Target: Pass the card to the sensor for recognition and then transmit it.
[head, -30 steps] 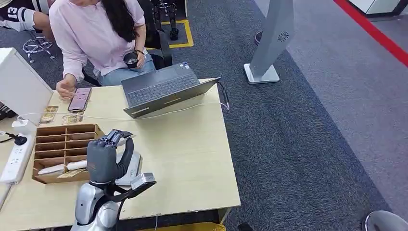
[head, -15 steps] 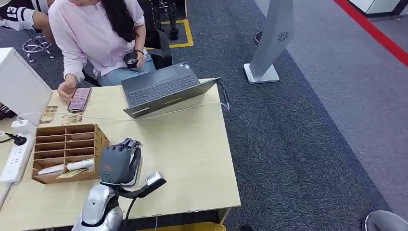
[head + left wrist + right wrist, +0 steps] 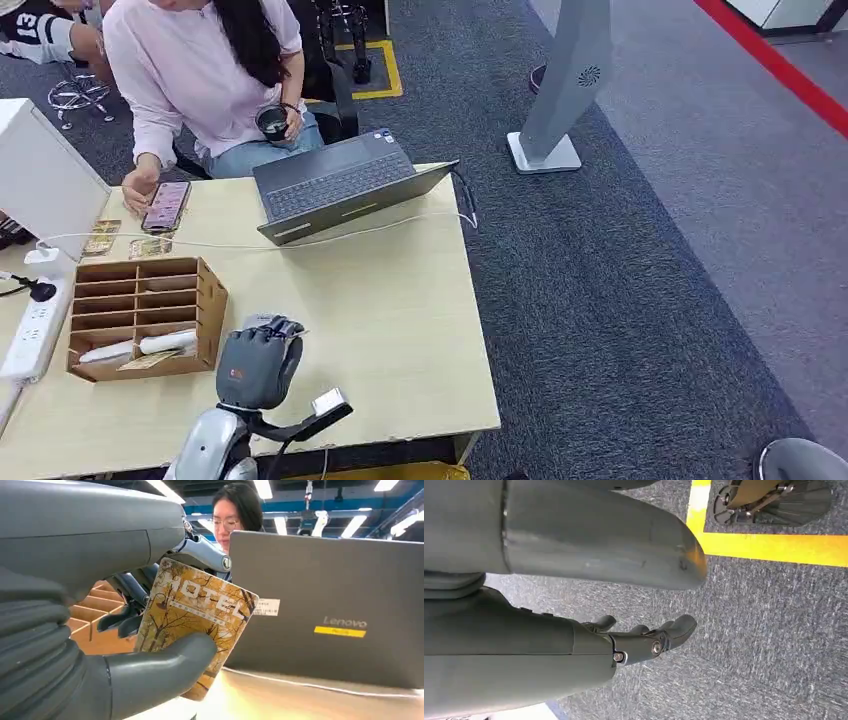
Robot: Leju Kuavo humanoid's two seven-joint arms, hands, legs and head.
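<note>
- Card [image 3: 192, 625]: a yellow-brown hotel card printed with autumn trees, pinched in the left hand [image 3: 258, 363], with the thick thumb on its near face and the darker fingers behind it.
- In the head view that hand sits low over the near part of the counter [image 3: 400, 330], just beside the wooden slotted organizer [image 3: 140, 315]. A pale corner that looks like the sensor [image 3: 262, 320] peeks out beyond the fingertips, but the hand covers most of it, so I cannot be sure what it is or whether the card touches it.
- Right hand [image 3: 644, 640]: hangs over grey carpet with nothing in it, fingers loosely apart and slightly curled.
- Done, as I judge it: the card is out of the organizer and firmly gripped, and it appears to be presented over the reader.
- Left to do: nothing in the pictures confirms a read. After that the card has yet to be passed on, probably to the person [image 3: 190, 70] seated across the counter, who is occupied with a phone [image 3: 166, 205] and a cup.
- An open laptop [image 3: 340, 185] lies between the hand and the person, so the handover path would need to go around or over it.
</note>
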